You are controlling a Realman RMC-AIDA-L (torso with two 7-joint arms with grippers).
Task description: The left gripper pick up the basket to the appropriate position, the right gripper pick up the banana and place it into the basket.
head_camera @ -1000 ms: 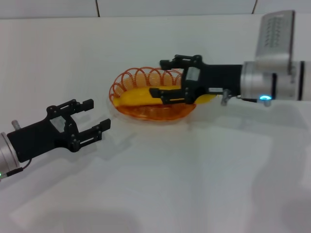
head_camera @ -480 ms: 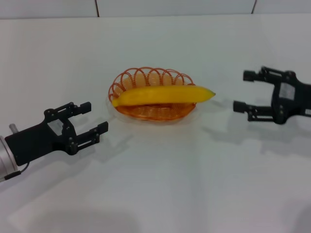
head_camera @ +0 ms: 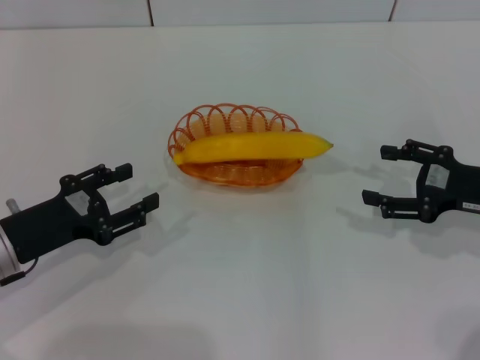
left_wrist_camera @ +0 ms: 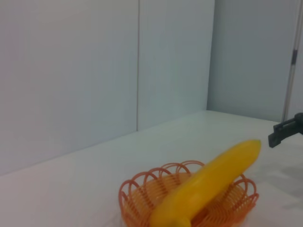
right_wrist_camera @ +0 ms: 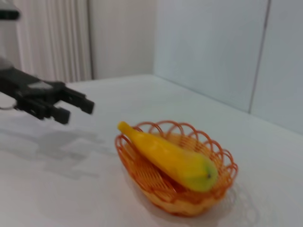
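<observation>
The orange wire basket (head_camera: 225, 121) stands on the white table, slightly left of centre. The yellow banana (head_camera: 251, 147) lies lengthwise in it, its tip past the right rim. Both show in the left wrist view, basket (left_wrist_camera: 142, 194) and banana (left_wrist_camera: 208, 182), and in the right wrist view, basket (right_wrist_camera: 151, 177) and banana (right_wrist_camera: 168, 156). My left gripper (head_camera: 129, 186) is open and empty, to the left of the basket. My right gripper (head_camera: 379, 174) is open and empty, to the right of the basket and clear of it.
The white table (head_camera: 247, 300) spreads around the basket with nothing else on it. A tiled wall (head_camera: 225, 11) runs along the far edge. The left gripper shows far off in the right wrist view (right_wrist_camera: 71, 106).
My right gripper let go of the banana in the basket and drew back to the right and lower. My left gripper moved slightly back to the left. The banana stays in the basket.
</observation>
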